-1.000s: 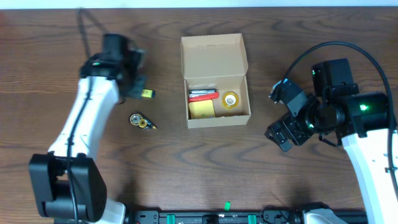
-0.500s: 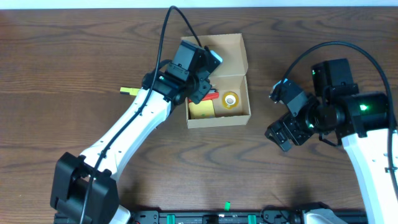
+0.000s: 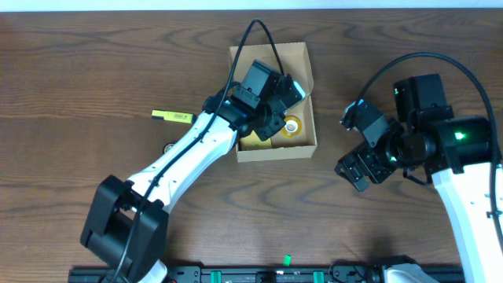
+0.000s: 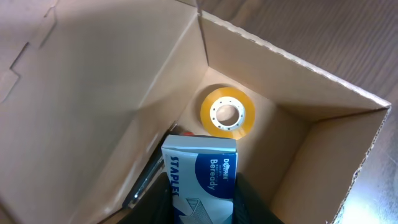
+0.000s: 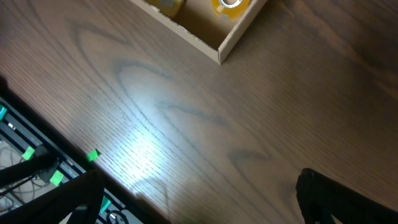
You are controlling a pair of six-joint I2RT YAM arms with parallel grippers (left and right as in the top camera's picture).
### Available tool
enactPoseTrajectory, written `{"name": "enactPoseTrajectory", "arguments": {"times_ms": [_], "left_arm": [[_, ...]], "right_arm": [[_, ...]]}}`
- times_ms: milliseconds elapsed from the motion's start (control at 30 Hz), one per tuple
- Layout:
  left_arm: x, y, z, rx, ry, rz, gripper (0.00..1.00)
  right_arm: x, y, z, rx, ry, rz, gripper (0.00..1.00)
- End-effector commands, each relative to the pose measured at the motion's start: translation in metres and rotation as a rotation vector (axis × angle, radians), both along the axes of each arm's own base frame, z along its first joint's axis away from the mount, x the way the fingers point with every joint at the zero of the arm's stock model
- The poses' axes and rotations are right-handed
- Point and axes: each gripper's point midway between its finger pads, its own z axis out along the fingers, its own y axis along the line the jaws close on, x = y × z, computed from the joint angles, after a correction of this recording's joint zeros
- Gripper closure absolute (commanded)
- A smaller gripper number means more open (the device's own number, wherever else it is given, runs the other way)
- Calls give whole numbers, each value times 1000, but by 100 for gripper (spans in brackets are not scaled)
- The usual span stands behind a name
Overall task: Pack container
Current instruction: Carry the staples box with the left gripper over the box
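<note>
The container (image 3: pixel 277 152) is a tan cardboard box with its flap lid open toward the back. My left gripper (image 3: pixel 275 112) is above it and is shut on a blue and white staples box (image 4: pixel 200 177), held well above the floor of the container (image 4: pixel 323 155). A yellow tape roll (image 4: pixel 227 112) lies flat inside, also seen from overhead (image 3: pixel 291 124). A dark pen (image 4: pixel 148 180) lies along the left wall. My right gripper (image 3: pixel 350 145) is open and empty, to the right of the container, above bare table (image 5: pixel 199 199).
A yellow highlighter (image 3: pixel 173 116) lies on the table left of the container. A small round correction tape (image 3: pixel 169 145) peeks out beside my left arm. The right wrist view shows the container's corner (image 5: pixel 229 38) and the table's front rail (image 5: pixel 37 168).
My left arm has swung from the left side of the table, near the highlighter, over to the container, and now holds the staples box above it. The right arm has not moved.
</note>
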Motion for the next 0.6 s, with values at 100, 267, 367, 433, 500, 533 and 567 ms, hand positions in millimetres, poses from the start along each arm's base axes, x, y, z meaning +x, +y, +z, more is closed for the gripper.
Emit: {"name": "enactPoseTrajectory", "arguments": {"times_ms": [100,267,367,433,500,533,567], "left_arm": [[-10,-23,-10,10,0,-101,89],[-12,-32,-8,-2,-17,-119,89],[-11,-36,-7,-18,-19,-127,89],[-12,-40,-7,-38,-15,-140,89],[-13,-41,-7,-43,-12,-146,89],[-14,-42,-7,-44,-10,-148,89],[-15,-43,-7,-45,-9,-152,89]], "right_arm": [[0,-1,3,3,-14,2,1],[0,-1,3,3,-14,3,1],[0,-1,3,3,-14,2,1],[0,-1,3,3,-14,3,1],[0,-1,3,3,-14,2,1],[0,-1,3,3,-14,2,1],[0,-1,3,3,-14,3,1]]}}
